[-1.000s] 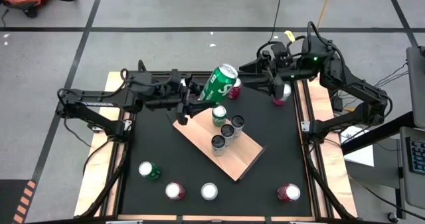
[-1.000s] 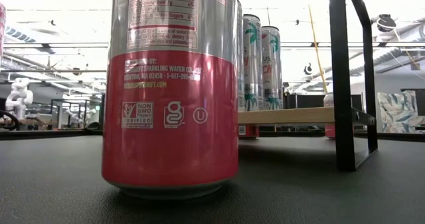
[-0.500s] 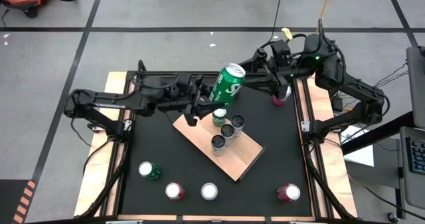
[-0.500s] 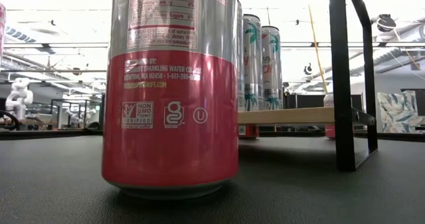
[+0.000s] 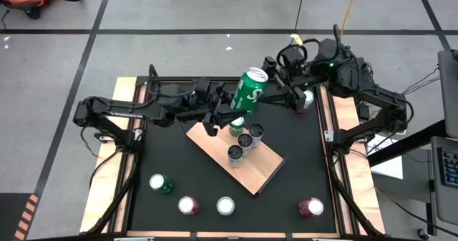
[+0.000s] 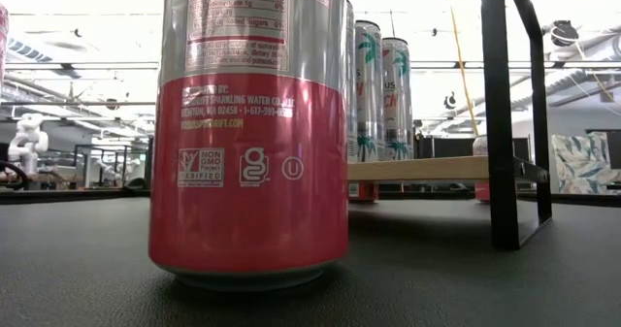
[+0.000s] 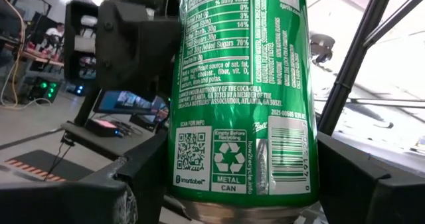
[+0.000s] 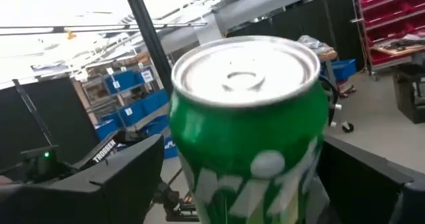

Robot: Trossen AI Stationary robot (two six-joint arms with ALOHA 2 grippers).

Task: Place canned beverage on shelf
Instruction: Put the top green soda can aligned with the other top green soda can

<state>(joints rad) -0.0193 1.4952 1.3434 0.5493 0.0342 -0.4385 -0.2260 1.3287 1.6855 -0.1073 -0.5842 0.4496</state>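
the green can (image 5: 248, 90) has moved rightward over the last second, now held high above the shelf's (image 5: 255, 171) far end. the left pincer (image 5: 227, 111) is clamped on its lower part; the right pincer (image 5: 275, 92) stands apart around its top, suggesting a handover.

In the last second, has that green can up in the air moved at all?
Yes. In the high view the green can has drifted right, toward the right end effector, judged against the shelf, which stayed put.
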